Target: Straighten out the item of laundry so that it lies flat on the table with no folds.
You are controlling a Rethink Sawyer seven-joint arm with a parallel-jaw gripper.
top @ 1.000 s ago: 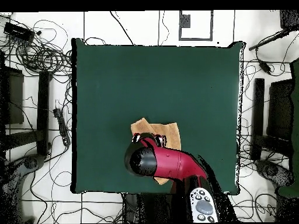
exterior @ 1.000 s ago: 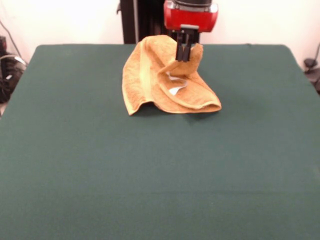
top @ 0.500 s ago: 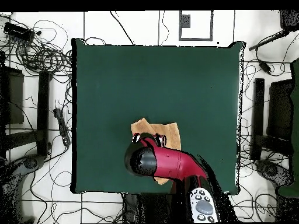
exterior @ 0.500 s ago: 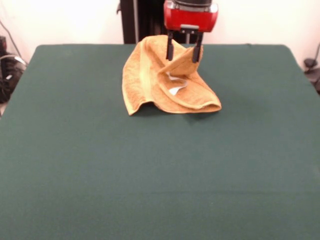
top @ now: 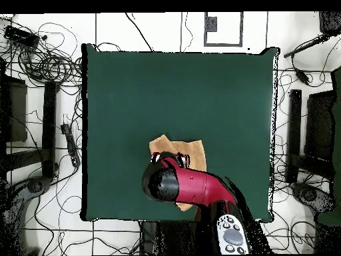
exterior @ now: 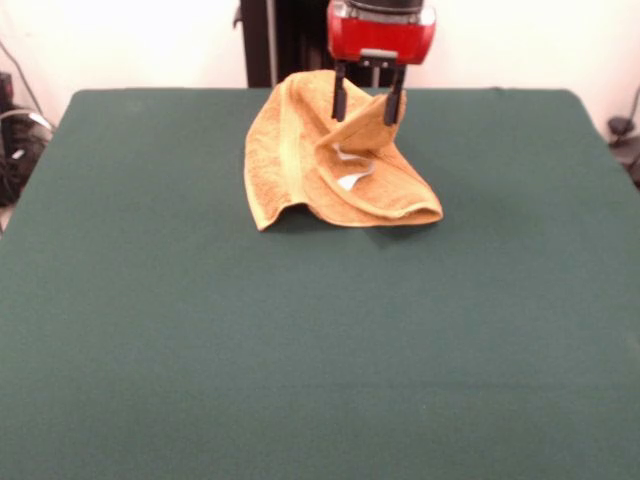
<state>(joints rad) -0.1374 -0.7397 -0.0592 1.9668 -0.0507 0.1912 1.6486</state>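
The near half of the dark green tabletop (exterior: pixel 320 350) lies bare in the front view; farther back, toward the far edge and a little left of centre, sits the golden-orange towel (exterior: pixel 300 170) — crumpled, not flat. Its nearest part is a rounded fold whose hemmed edge curves along the cloth from the lower left corner to a blunt tip at the right; a woven band runs up the left flap, which lies mostly back along the table (only somewhat raised); a small white tag (exterior: pixel 350 180) shows in the hollow at the middle of the heap. Behind the tag a peak of towel rises, and the end effector (exterior: pixel 367 103) hangs over that peak with its two dark fingers (exterior: pixel 340 100) spread apart, one on each side of the raised cloth; the jaws are released, not pinching it. Above them is the red wrist housing (exterior: pixel 381 32), at the top edge of the view.

From overhead the red and black arm (top: pixel 190 187) covers most of the towel (top: pixel 193 152); only an orange strip shows beyond it, lying in the half of the tabletop (top: pixel 180 93) nearer the robot's base.
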